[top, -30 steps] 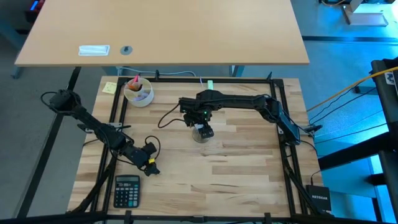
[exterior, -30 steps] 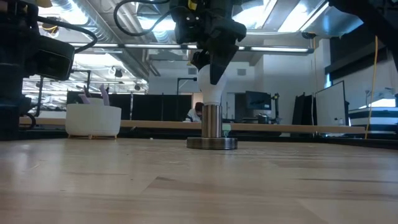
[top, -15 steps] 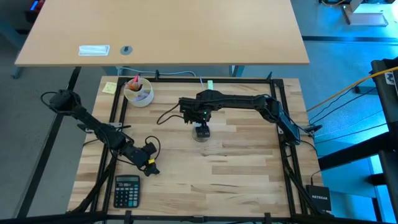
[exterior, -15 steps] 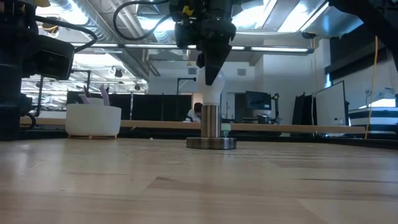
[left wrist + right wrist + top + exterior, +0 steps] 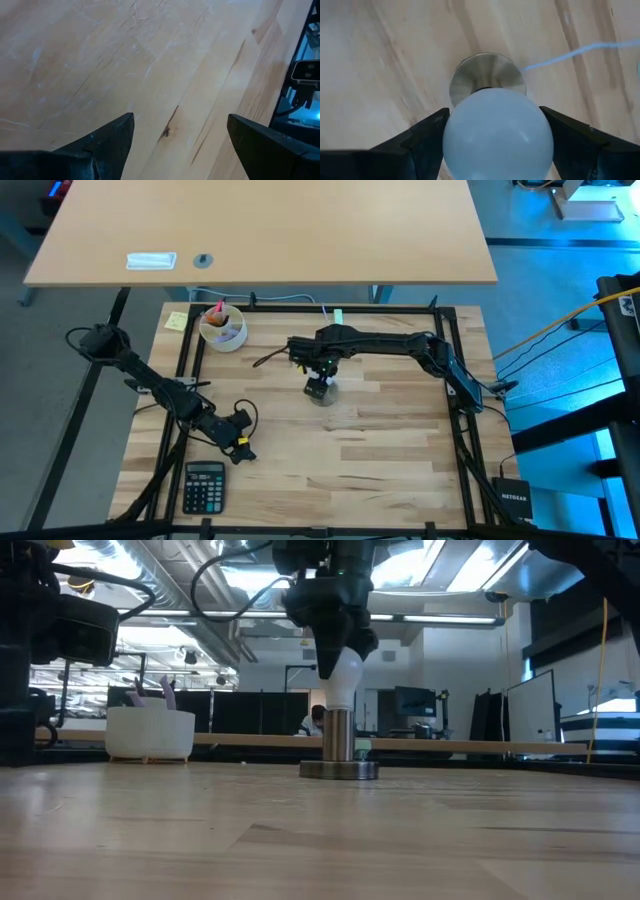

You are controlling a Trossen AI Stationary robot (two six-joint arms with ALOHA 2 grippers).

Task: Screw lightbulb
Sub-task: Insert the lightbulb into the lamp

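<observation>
Calculator (image 5: 204, 485): lower left of the high view, on the worktop (image 5: 380, 460), clear of the work.

Left pincer (image 5: 240, 442): lower left, just above the calculator, fingers spread over bare wood, grasping nothing; judged parked out of the way.

Right pincer (image 5: 320, 383): centre of the frame, pointing straight down, clenched on the lightbulb (image 5: 343, 680) so that wrist rotation turns it on its axis.

Lightbulb: upright at centre, screw end in the metal socket base (image 5: 339, 769), whose broad flat foot keeps it steady on the worktop.

Thin cord (image 5: 570, 52): leads away from the socket.

White cup (image 5: 222, 328): upper left, well apart.
</observation>
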